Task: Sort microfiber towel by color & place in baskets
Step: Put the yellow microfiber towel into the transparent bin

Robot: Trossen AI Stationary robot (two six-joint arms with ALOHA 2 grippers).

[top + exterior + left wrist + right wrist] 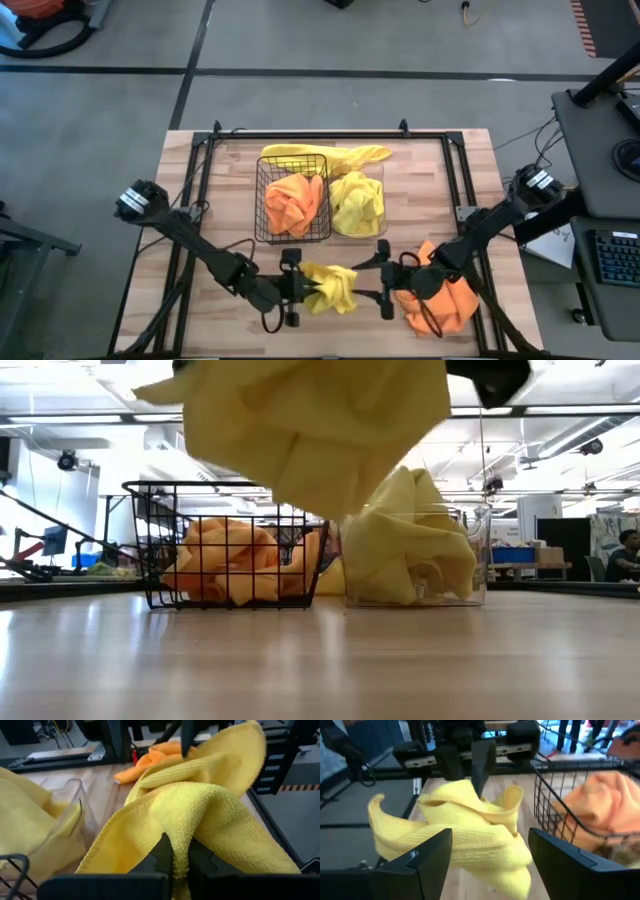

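Observation:
A yellow towel [332, 288] is held up near the table's near edge by my left gripper [300, 287], which is shut on it. In the low view the yellow towel [320, 430] hangs clear of the wood. My right gripper [384, 278] faces it from the right, open, with one finger on each side of the towel [470, 840]. A pile of orange towels [440, 298] lies under the right arm. The black wire basket [262, 200] holds orange towels [293, 203]. The clear bin [381, 182] holds yellow towels [357, 205]. Another yellow towel [325, 155] lies on the table behind the baskets. My left gripper pinches a bunched fold of the yellow towel [181, 837] between its two fingers [162, 852], coming level from the table's left. Several layers are gathered there. The towel is lifted clear and drapes out past the fingers, slack. My right gripper: I cannot tell whether its open fingers [427, 860] touch the towel.
A black metal frame [330, 133] runs round the table's far and side edges. The wire basket [230, 555] and the clear bin [415, 550] stand side by side at mid-table. Bare wood [220, 190] lies left of the basket. A desk with a keyboard [612, 255] stands to the right.

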